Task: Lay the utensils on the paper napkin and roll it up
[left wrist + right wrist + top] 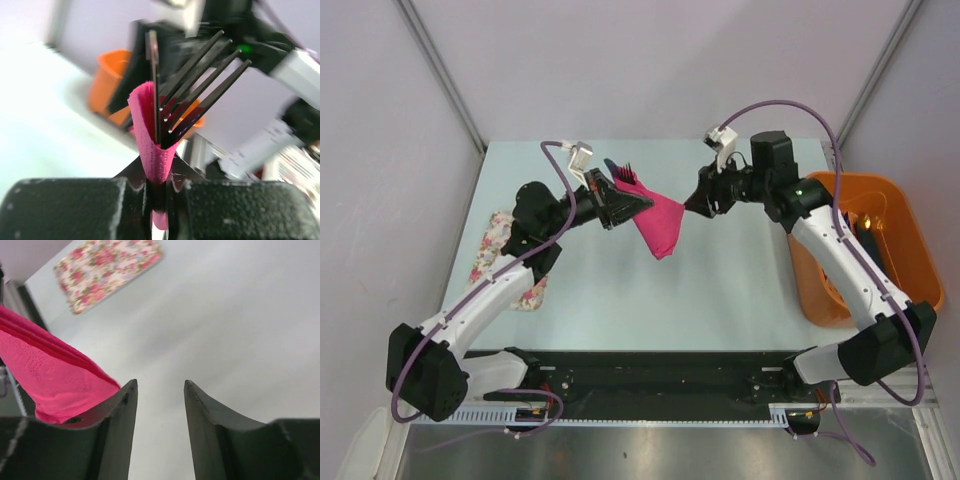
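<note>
The left gripper (pixel 620 203) is clamped tight on the pinched end of the napkin (pixel 660 225), which is wrapped around the utensils (pixel 625 175); dark fork tines fan out of its top toward 12 o'clock, and the rest droops toward 4 o'clock over the middle of the table (pixel 720 290). The right gripper (pixel 698 205), at the napkin's 3 o'clock, has its jaws partly apart with nothing between them, the pink paper just beside one finger. A floral mat (pixel 490 245) lies at 9 o'clock and an orange tub (pixel 900 230) at 3 o'clock.
</note>
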